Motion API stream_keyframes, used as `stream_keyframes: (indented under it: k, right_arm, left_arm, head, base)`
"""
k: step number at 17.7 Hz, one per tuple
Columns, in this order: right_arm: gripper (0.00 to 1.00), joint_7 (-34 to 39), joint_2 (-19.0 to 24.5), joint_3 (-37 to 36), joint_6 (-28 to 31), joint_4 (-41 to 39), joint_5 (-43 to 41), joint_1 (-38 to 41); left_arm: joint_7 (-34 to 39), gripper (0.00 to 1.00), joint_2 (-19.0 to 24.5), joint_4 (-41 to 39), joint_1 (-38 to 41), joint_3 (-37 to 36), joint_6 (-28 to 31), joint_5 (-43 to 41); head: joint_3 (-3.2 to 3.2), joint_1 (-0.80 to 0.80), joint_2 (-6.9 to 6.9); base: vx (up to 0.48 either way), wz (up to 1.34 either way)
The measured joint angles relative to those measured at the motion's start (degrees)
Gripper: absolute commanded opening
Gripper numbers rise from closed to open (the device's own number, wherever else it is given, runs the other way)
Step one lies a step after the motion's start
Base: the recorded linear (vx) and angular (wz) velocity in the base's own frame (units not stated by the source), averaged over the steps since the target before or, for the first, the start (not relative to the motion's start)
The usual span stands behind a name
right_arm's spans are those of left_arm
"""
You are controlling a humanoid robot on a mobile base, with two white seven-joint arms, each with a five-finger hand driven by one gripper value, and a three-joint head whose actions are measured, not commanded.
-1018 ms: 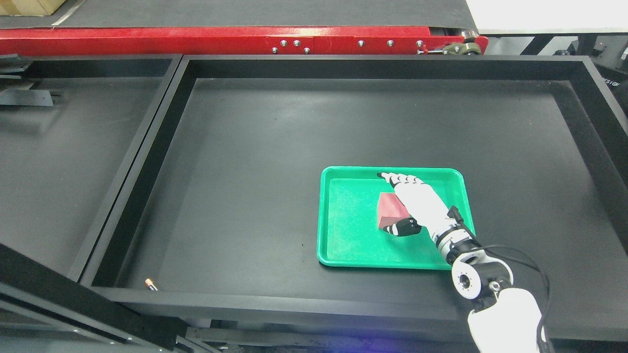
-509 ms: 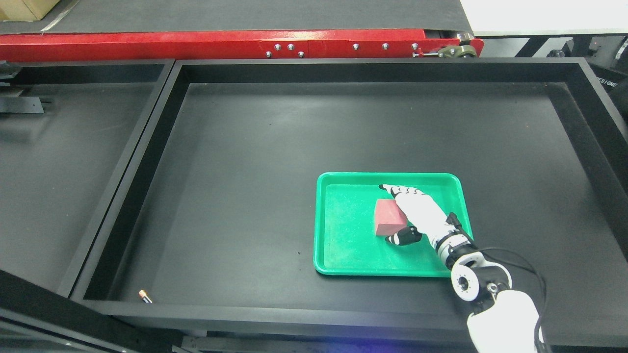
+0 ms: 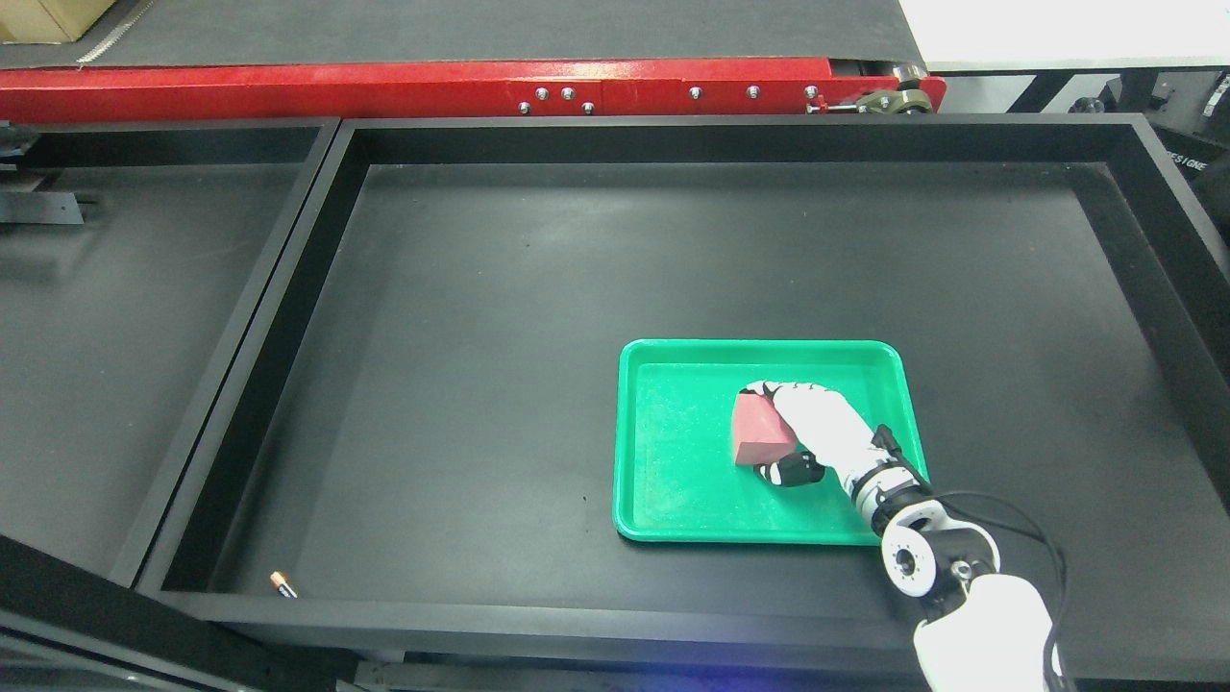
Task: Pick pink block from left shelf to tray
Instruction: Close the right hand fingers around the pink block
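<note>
1. The pink block (image 3: 759,434) is seen inside the green tray (image 3: 673,481), at about the tray's middle, apparently resting on its floor.
2. The tray is set in the near half of the large black bin (image 3: 480,336); nothing else is seen in the tray.
3. A small battery-like object (image 3: 282,583) is found at the bin's near left corner, well apart from the tray.
4. The right hand (image 3: 802,432) is laid over the block's right side: the fingers (image 3: 774,390) are curled around its far edge and the thumb (image 3: 790,471) is pressed at its near corner, so the block is gripped.
5. The block's right face is hidden by the hand.
6. A second black bin (image 3: 115,336) at the left is cut off by the picture's edge.
</note>
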Motion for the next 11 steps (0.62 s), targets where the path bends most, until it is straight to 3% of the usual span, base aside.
stream_keyframes:
  k: [5, 11]
  right_arm:
    - [0.07, 0.0, 0.0, 0.0, -0.9, 0.3, 0.2, 0.1]
    - [0.03, -3.4, 0.0, -0.9, -3.6, 0.5, -3.4, 0.2]
  left_arm:
    - [0.0, 1.00, 0.0, 0.0, 0.0, 0.0, 0.0, 0.0]
    - [0.0, 1.00, 0.0, 0.0, 0.0, 0.0, 0.0, 0.0]
  head:
    - [0.00, 0.00, 0.00]
    - [0.00, 0.00, 0.00]
  base:
    - [0.000, 0.00]
    - [0.000, 0.00]
